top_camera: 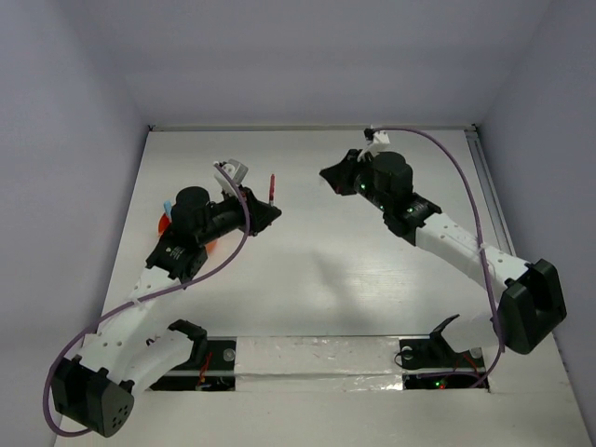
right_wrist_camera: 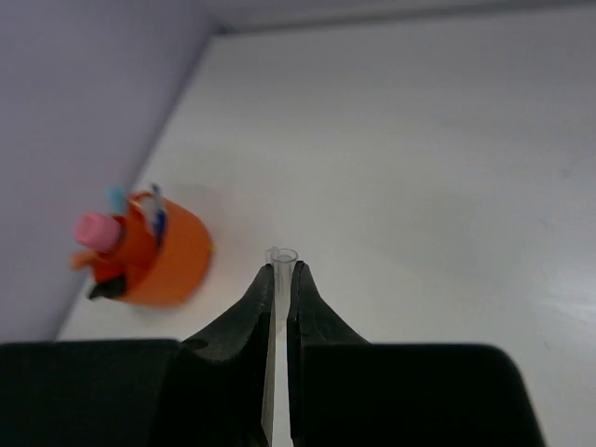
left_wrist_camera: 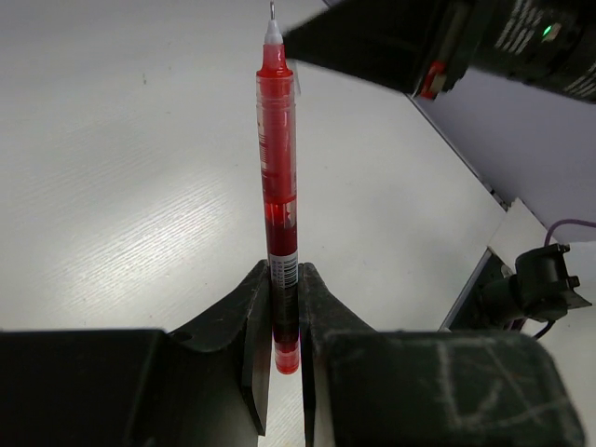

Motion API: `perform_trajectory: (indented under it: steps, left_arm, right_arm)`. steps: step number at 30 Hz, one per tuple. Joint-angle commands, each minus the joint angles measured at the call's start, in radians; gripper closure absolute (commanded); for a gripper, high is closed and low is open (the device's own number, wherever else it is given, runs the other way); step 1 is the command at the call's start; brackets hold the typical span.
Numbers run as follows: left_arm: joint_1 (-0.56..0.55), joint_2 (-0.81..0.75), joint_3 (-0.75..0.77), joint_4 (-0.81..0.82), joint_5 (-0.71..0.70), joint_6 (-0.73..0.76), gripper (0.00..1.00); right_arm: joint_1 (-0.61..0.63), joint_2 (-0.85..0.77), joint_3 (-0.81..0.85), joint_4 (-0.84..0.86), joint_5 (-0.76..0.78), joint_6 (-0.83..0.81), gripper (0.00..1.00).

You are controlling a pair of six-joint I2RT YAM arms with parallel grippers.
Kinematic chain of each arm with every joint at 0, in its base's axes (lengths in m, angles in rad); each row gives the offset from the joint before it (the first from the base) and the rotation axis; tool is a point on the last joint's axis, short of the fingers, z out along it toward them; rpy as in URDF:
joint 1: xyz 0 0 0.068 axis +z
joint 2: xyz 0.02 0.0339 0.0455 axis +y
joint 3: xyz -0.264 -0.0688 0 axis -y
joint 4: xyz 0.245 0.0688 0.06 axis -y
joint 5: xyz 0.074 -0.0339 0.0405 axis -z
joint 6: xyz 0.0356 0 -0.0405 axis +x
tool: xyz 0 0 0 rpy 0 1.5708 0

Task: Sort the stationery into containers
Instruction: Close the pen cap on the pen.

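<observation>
My left gripper (left_wrist_camera: 284,270) is shut on the lower end of a slim red pen (left_wrist_camera: 277,168), which stands out past the fingers with its bare tip pointing away. In the top view the red pen (top_camera: 272,186) sticks up from the left gripper (top_camera: 268,210) at the table's middle left. My right gripper (right_wrist_camera: 284,270) is shut on a small clear plastic cap (right_wrist_camera: 282,256); it hangs close to the pen tip, and its dark body (left_wrist_camera: 372,42) shows in the left wrist view. The orange pot (right_wrist_camera: 168,251) stands by the left wall holding a pink-capped tube (right_wrist_camera: 93,228) and other stationery.
In the top view the orange pot (top_camera: 165,223) is mostly hidden behind the left arm. Pale walls close in the white table on the left, back and right. A metal rail (top_camera: 489,186) runs along the right edge. A taped strip (top_camera: 317,358) lies between the arm bases.
</observation>
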Motion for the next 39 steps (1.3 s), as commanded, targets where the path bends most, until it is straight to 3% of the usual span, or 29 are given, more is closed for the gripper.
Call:
perform_trajectory:
  steps: [1,8,14,39]
  left_arm:
    - [-0.004,0.001,0.001,0.096,0.059,-0.015,1.00]
    - [-0.004,0.012,-0.006,0.119,0.093,-0.024,1.00]
    - [-0.004,0.028,-0.006,0.122,0.113,-0.029,1.00]
    - [-0.004,0.035,-0.005,0.132,0.142,-0.037,1.00]
  right_arm:
    - [0.009,-0.009,0.036,0.336,-0.086,0.105,1.00]
    - [0.018,0.054,0.079,0.600,-0.193,0.243,1.00]
    - [0.060,0.059,0.091,0.669,-0.198,0.236,1.00]
    - [0.141,0.087,0.099,0.684,-0.187,0.176,1.00]
